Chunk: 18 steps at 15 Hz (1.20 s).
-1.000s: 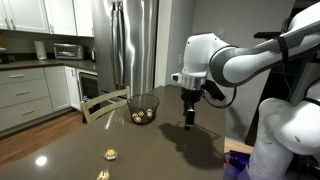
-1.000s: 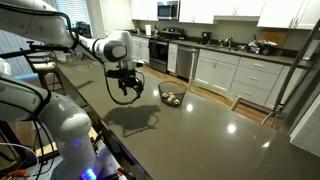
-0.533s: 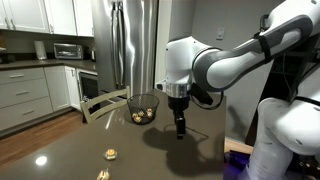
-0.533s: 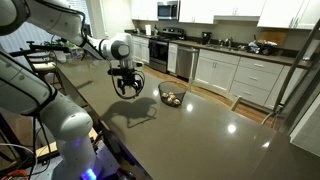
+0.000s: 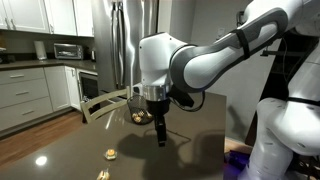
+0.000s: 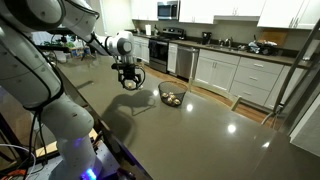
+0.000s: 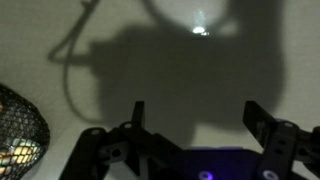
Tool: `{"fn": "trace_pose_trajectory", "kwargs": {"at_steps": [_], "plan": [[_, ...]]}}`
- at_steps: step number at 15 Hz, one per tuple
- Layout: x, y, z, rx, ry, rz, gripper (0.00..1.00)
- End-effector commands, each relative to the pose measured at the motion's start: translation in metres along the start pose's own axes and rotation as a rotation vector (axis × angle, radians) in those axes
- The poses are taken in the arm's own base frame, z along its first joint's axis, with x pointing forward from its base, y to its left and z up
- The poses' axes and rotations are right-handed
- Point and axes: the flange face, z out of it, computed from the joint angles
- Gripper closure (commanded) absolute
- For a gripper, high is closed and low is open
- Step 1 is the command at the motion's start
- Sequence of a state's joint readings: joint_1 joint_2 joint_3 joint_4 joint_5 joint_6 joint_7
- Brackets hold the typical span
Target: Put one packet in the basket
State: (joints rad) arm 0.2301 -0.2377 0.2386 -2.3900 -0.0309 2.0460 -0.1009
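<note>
Gripper [image 5: 161,138] — fingers apart, empty — sweeping across table [image 5: 60,150] past basket [image 5: 143,106], nearing loose packets [image 5: 111,154]; pickup step still lying ahead.

Exterior views across countertop [image 5: 60,150], both showing basket [image 6: 172,96], wrist close above

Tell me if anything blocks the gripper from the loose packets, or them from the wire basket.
Nothing visible does. The open gripper hangs above the dark countertop; the two small yellowish packets lie on it, with only bare surface between them and the black wire basket.
</note>
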Motion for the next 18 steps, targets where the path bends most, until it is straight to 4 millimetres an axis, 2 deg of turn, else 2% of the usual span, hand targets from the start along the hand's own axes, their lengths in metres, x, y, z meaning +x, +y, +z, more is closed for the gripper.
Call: {"fn": "trace_pose_trajectory", "kwargs": {"at_steps": [1, 5, 9, 12, 18], "plan": [[0.029, -0.018, -0.009, 0.014, 0.030, -0.035, 0.00], [0.045, -0.031, -0.019, 0.013, 0.112, -0.080, 0.00], [0.057, -0.032, -0.021, -0.003, 0.217, -0.097, 0.00], [0.068, -0.024, -0.014, 0.001, 0.253, -0.096, 0.00], [0.096, -0.006, 0.015, 0.025, 0.243, -0.083, 0.00]]}}
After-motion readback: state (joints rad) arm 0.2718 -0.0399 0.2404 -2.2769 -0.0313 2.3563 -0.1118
